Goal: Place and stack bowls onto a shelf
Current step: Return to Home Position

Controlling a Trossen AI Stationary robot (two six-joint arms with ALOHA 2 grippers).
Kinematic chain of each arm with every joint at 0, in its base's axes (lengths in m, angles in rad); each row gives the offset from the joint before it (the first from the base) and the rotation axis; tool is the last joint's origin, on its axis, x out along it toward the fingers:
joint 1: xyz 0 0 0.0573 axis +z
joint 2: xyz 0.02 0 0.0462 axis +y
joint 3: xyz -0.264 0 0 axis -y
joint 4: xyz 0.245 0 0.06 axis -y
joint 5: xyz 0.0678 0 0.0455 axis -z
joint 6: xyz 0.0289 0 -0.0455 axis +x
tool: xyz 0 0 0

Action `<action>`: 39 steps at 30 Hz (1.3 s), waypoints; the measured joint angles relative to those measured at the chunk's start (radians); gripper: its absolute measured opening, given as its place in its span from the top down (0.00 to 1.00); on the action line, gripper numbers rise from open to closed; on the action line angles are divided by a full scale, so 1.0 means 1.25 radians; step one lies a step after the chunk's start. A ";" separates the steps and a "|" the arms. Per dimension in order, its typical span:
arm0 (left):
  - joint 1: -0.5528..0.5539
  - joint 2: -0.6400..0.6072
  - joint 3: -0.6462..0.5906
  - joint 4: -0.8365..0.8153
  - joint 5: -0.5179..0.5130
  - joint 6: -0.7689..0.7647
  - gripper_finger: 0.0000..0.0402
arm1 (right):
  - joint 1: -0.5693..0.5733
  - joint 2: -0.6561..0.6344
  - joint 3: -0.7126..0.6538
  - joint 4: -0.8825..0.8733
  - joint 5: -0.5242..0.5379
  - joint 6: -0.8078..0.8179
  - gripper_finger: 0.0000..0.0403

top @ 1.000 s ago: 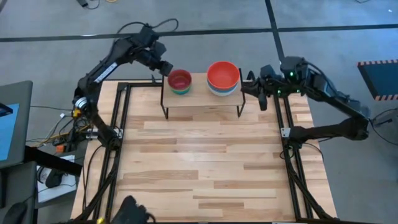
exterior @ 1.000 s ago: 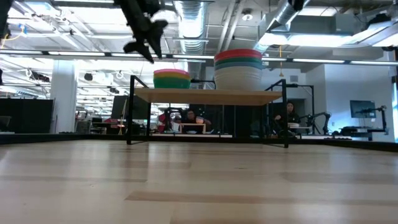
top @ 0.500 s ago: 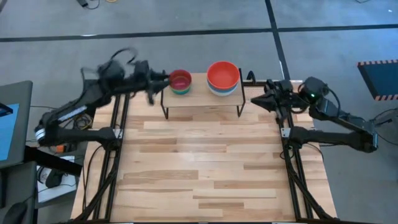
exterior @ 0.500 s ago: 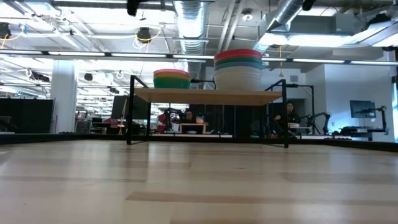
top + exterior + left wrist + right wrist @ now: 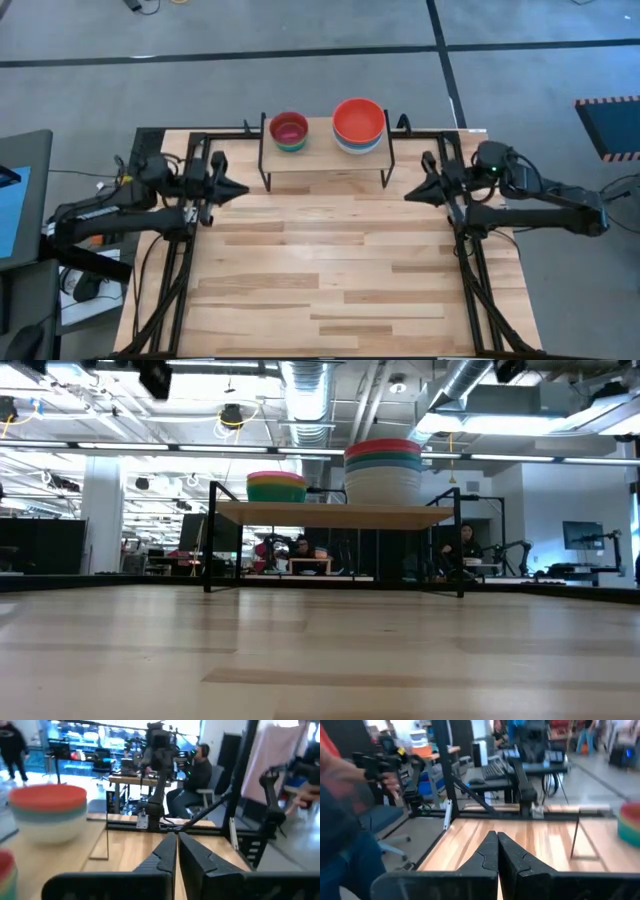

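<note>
The shelf (image 5: 325, 152) stands at the table's far middle on thin black legs. Two stacks of bowls rest on its plank by their bases. The smaller left stack (image 5: 289, 131) has a red bowl on top, and the larger right stack (image 5: 359, 125) a red-orange one. Both stacks (image 5: 277, 486) (image 5: 384, 468) also show in the low view. My left gripper (image 5: 240, 188) is shut and holds nothing, near the table's left edge, pointing right. My right gripper (image 5: 408, 193) is shut and holds nothing, near the right edge, pointing left. Both are nearer than the shelf.
Black frame rails run along the table's left (image 5: 190, 250) and right (image 5: 470, 270) edges under the arms. The wooden tabletop (image 5: 330, 270) stretches from the shelf to the near edge. People sit at desks in the room beyond (image 5: 465, 545).
My left gripper has drawn back from the left bowl stack, going up and toward the table's left and near edges; its fingers, apart then, are together now. My right gripper has moved from beside the shelf toward the near edge. The bowls have stayed on the shelf.
</note>
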 joint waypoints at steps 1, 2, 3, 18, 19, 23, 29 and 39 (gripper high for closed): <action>-0.008 -0.033 -0.034 0.016 -0.020 -0.023 0.99 | 0.007 -0.006 0.000 0.003 0.001 -0.015 0.96; -0.017 -0.066 -0.065 0.027 -0.045 -0.045 0.99 | 0.013 -0.014 0.000 0.003 0.011 -0.019 0.96; -0.024 -0.096 -0.090 0.037 -0.071 -0.056 0.99 | 0.018 -0.020 0.000 -0.003 0.023 -0.018 0.96; -0.043 -0.256 -0.193 -0.104 -0.148 0.086 1.00 | 0.037 -0.100 -0.217 0.179 0.228 0.132 0.95; -0.043 -0.255 -0.192 -0.126 -0.166 0.088 1.00 | 0.036 -0.099 -0.231 0.180 0.232 0.141 0.95; -0.042 -0.245 -0.193 -0.173 -0.149 0.087 1.00 | 0.040 -0.122 -0.283 0.196 0.217 0.078 0.95; -0.042 -0.262 -0.193 -0.158 -0.132 0.108 1.00 | 0.039 -0.225 -0.398 0.328 0.203 0.053 0.95; -0.039 -0.282 -0.227 -0.120 -0.194 0.141 1.00 | 0.039 -0.374 -0.501 0.361 0.185 0.105 0.95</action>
